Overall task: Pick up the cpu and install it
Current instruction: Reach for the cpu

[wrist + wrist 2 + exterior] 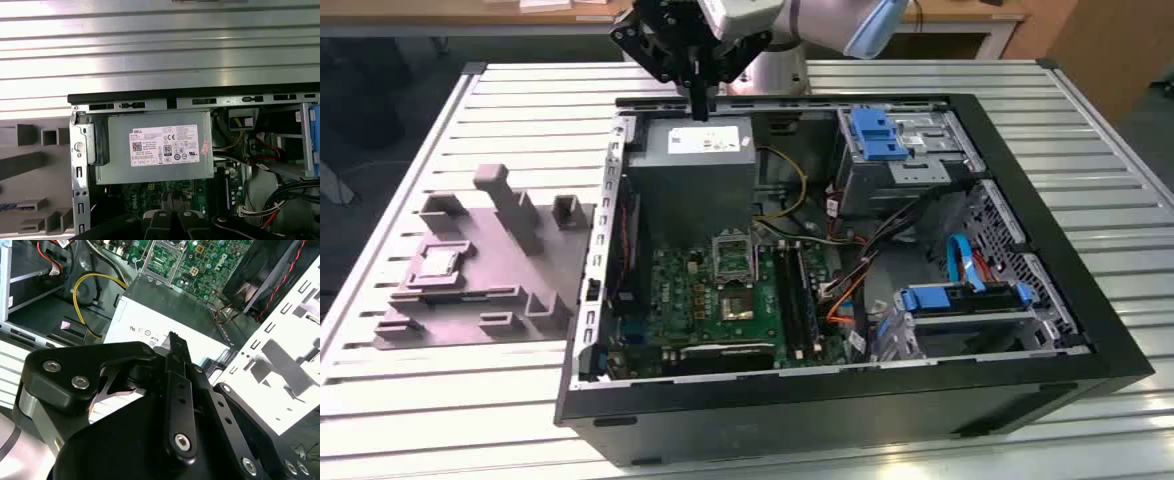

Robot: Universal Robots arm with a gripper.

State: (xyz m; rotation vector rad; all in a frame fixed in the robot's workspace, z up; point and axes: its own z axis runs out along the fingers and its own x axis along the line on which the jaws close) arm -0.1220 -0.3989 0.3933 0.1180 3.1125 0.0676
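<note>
Exterior view: my black pincer (703,110) hangs above the back edge of the open black computer case (854,405), over the grey metal power supply box with a white label (700,160). In the second wrist view my fingers (172,347) are pressed together, with nothing between them. The small flat square silvery-grey cpu (438,263) lies well apart from me. It sits in a square recess of the grey moulded holder (494,290) on the slatted metal table (454,400), on the exterior view's left of the case.
</note>
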